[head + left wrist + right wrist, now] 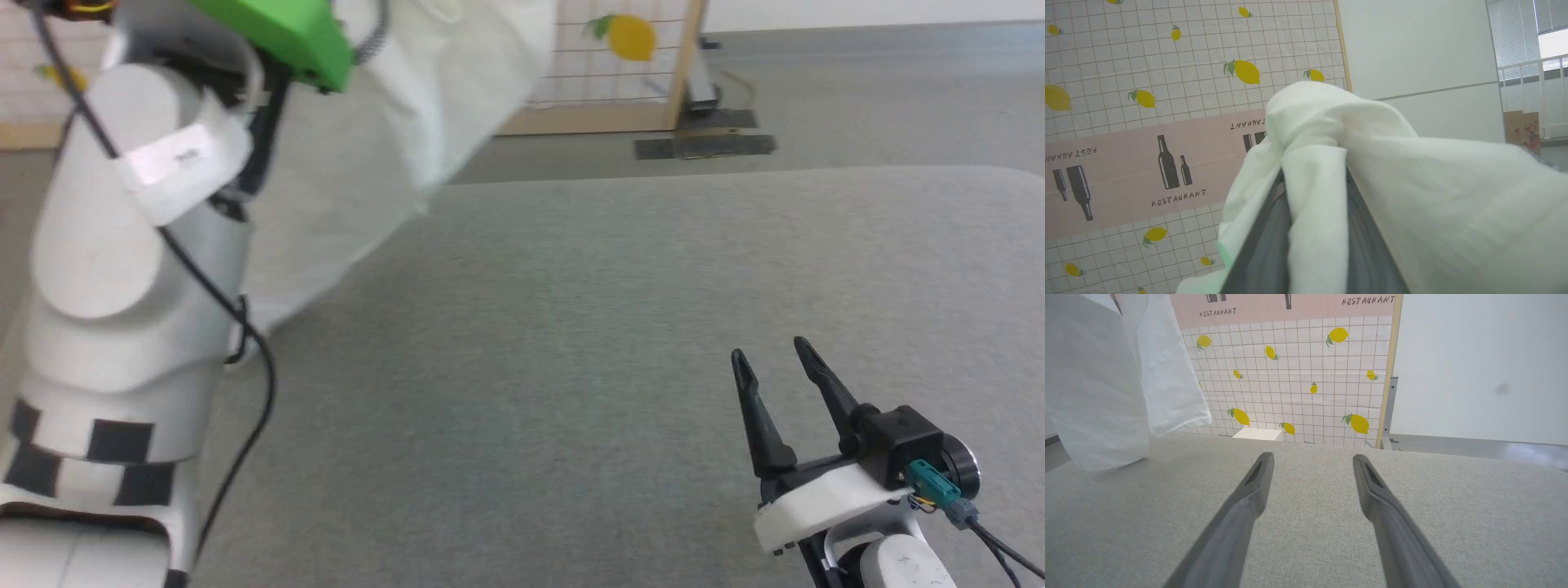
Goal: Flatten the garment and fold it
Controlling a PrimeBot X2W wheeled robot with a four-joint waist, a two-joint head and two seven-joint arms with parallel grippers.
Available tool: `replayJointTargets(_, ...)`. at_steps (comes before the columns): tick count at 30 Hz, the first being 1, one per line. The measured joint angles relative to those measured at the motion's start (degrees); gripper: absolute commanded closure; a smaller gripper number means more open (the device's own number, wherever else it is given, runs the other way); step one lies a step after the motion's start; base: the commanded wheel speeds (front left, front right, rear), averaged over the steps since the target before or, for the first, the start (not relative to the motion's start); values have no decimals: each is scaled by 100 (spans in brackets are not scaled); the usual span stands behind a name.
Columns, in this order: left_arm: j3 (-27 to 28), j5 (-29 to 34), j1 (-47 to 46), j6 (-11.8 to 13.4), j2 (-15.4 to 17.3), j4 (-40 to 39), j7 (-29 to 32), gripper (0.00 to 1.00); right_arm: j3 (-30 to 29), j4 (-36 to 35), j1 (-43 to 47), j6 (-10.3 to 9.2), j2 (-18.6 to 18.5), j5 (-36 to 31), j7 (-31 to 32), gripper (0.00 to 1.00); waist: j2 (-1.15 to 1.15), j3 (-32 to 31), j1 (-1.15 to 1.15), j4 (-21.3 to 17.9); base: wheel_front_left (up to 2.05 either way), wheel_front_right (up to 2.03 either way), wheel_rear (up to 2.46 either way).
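Left tool [1314, 173] grips white shirt [392, 139] hanging over worktop's [571, 327] left edge; right tool [769, 351] stands wide, empty.

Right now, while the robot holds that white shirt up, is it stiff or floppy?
Probably floppy: the shirt droops from the left gripper in soft folds. Likely light too, since thin fabric bunches between two fingers.

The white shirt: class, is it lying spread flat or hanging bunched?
Hanging bunched. The white shirt drapes from the raised left gripper, whose fingers clamp a wad of it.
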Motion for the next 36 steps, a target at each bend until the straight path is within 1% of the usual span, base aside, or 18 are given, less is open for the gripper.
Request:
replayJointTargets(6,-291,-302,-33,-43,-614,43,46,100,-86,-90,86,0,-4,0,63,0,0,-100,0,-650,0,0,0)
replayJointTargets(9,-521,-360,90,-91,-829,281,190,100,-83,-147,113,0,-5,2,70,0,0,-101,0,-907,0,0,0)
replayJointTargets(12,-814,-410,497,-133,-937,720,498,100,-74,-181,113,0,-5,19,71,0,0,-66,0,-1103,0,0,0)
replayJointTargets(16,-1270,-549,1213,-198,-1018,1485,1073,100,-54,-189,112,0,-8,41,71,0,0,72,0,-1227,0,0,0)
replayJointTargets(20,-1539,-766,1899,-274,-1090,2197,1610,100,-2,-176,104,0,-7,60,70,0,0,202,0,-1271,0,0,0)
replayJointTargets(22,-1640,-989,2199,-310,-1127,2475,1883,100,11,-170,100,0,-7,60,71,0,0,235,0,-1276,0,0,0)
replayJointTargets(25,-1615,-1274,2441,-320,-1206,2601,1922,100,9,-163,99,0,-7,58,88,0,0,247,0,-1234,0,0,0)
replayJointTargets(26,-1603,-1314,2468,-319,-1225,2596,1849,60,4,-159,99,0,-7,57,89,0,0,242,0,-1212,0,0,0)
replayJointTargets(27,-1579,-1334,2488,-311,-1239,2583,1748,0,-4,-159,99,0,-7,53,96,0,0,235,0,-1191,0,0,0)
replayJointTargets(30,-1527,-1349,2583,-289,-1254,2459,1308,0,-55,-158,98,0,-8,51,113,0,0,209,0,-1100,0,0,0)
replayJointTargets(31,-1483,-1341,2619,-286,-1247,2382,1071,0,-66,-160,98,0,-8,51,114,0,0,199,0,-1062,0,0,0)
replayJointTargets(34,-1288,-1226,2675,-151,-1167,2019,170,0,-110,-170,99,0,-8,51,114,0,0,168,0,-943,0,0,0)
replayJointTargets(36,-1139,-1060,2698,7,-1021,1720,-489,0,-124,-193,102,0,-7,51,121,0,0,144,0,-846,0,0,0)
